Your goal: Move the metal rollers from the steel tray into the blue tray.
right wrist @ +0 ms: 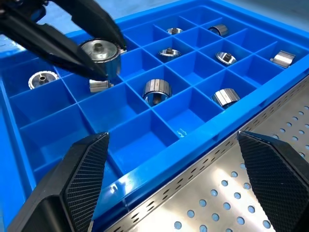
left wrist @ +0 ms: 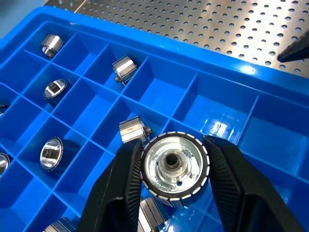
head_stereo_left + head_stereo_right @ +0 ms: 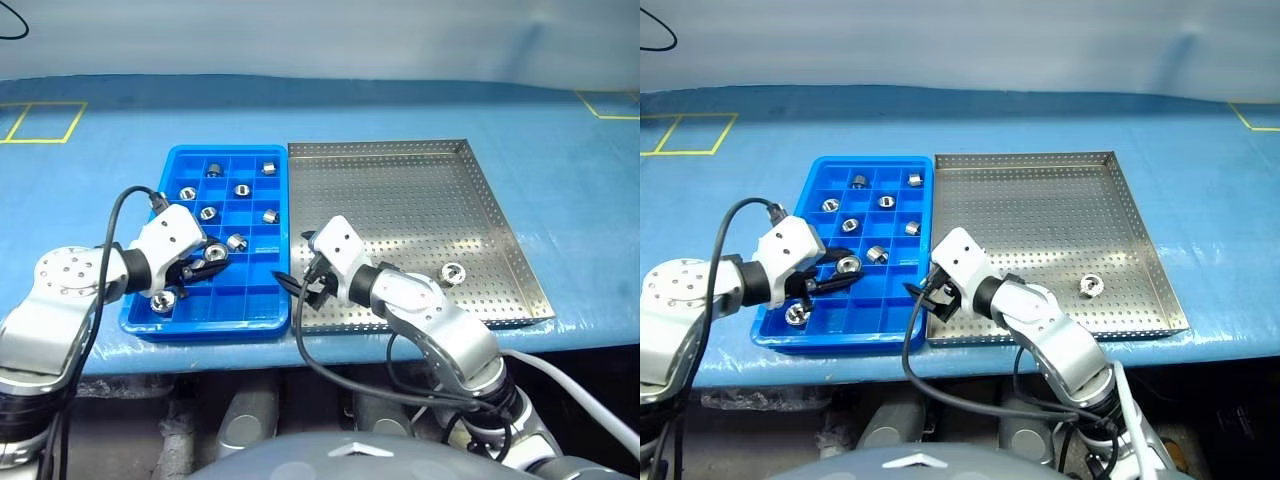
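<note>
Left end effector (image 2: 175, 169) clamped on a metal roller (image 2: 176, 167) above the blue tray (image 3: 176, 170). Right end effector (image 1: 171, 181) fingers apart, empty, beside it at the steel tray (image 3: 500, 215) rim.

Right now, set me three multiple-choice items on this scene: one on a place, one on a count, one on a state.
1. Where does the left gripper hold its metal roller?
A. Over the steel tray
B. Over the blue tray
C. Over the bare table

2. How many rollers lie in the steel tray?
A. One
B. Three
C. None

3. How is the right gripper?
A. Shut on a roller
B. Shut on nothing
C. Open, holding nothing

Answers:
1. B: the held roller hangs above the compartments of the blue tray.
2. A: a single roller rests on the perforated floor, near the front right corner.
3. C: its fingers stand wide apart over the seam between the two trays, with nothing between them.
</note>
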You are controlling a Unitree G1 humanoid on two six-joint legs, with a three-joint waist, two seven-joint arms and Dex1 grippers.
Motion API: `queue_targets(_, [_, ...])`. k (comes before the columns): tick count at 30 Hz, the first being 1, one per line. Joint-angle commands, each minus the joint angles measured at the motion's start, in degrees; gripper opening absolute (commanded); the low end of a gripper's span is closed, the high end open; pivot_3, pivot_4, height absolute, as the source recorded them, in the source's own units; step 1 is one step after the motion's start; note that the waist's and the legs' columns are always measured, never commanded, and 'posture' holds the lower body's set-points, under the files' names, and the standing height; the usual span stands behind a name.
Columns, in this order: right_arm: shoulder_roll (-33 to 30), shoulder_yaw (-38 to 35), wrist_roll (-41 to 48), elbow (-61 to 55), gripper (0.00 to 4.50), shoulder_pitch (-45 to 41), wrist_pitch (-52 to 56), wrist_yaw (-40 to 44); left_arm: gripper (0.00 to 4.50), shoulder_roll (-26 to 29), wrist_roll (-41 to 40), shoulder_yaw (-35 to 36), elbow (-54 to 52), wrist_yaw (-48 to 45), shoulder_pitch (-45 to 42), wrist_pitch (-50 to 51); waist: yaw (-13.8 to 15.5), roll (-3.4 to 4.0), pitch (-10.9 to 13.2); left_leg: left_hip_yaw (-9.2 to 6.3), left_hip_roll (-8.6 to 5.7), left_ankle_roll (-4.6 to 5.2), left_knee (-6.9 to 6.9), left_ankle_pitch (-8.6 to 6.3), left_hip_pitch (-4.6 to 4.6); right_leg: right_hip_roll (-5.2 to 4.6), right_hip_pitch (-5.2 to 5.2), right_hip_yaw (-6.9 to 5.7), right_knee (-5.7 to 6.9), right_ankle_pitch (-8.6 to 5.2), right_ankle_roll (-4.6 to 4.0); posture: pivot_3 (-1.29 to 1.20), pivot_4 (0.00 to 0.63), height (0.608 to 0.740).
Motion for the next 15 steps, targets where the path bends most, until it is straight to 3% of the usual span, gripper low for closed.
queue_targets(1, [-0.14, -0.27, 0.4, -2.35, 4.5, 0.69, -1.12, 0.18, 1.74, -1.26, 0.76, -3.42, 2.5, 0.96, -3.36, -3.94, -0.07, 0.0, 0.0, 0.01, -0.01, 0.0, 0.0, 0.0, -0.01, -0.01, 0.02, 0.01, 0.0, 0.01, 0.0, 0.05, 0.15, 0.74])
queue_targets(8, [0.02, -0.84, -0.11, -3.27, 4.5, 2.09, -0.57, -1.3, 1.74, -1.84, 1.98, -10.98, 9.22, -1.43, -7.83, -8.55, -0.83, 0.0, 0.0, 0.04, -0.01, 0.01, -0.11, 0.0, -0.04, 0.0, -0.03, 0.05, -0.01, 0.04, -0.05, 0.01, 0.15, 0.74])
queue_targets(15, [-0.14, -1.87, -0.29, -5.01, 4.5, 3.93, 0.1, -3.31, 1.74, -0.7, 1.8, -12.98, 11.34, -3.96, -9.17, -9.04, -2.11, 0.0, 0.0, 0.05, -0.02, 0.02, -0.12, -0.01, -0.07, -0.01, -0.05, 0.06, -0.02, 0.02, -0.01, -0.03, 0.15, 0.74])
